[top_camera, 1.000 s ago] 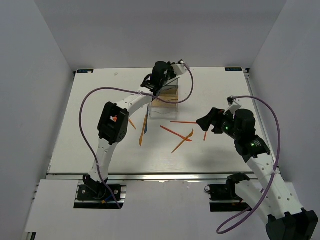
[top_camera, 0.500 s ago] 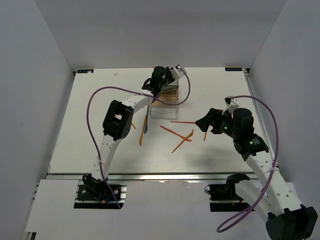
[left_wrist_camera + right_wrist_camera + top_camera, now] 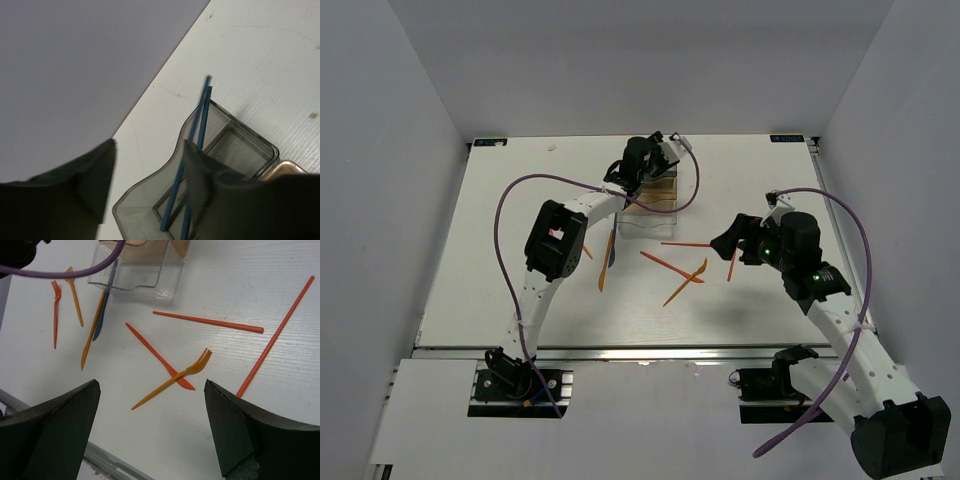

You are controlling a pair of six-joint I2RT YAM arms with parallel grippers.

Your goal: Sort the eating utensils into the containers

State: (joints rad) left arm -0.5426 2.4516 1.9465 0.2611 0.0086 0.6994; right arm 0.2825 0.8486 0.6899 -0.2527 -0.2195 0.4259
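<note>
left gripper [image 3: 150, 150] is hanging over the grey bin [image 3: 260, 140] with fingers parted, gripping nothing; two blue sticks [image 3: 200, 120] are leaning between them, propped by the bin wall. right gripper [image 3: 151, 385] is hovering spread wide and empty, framing the crossed orange fork [image 3: 170, 381] and red knife [image 3: 160, 357] between its fingers for a likely pick.

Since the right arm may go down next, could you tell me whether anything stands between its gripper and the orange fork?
Nothing visible does: the open right gripper hangs above the orange fork. A red knife crosses the fork's handle, though, so a grab there might catch both.
</note>
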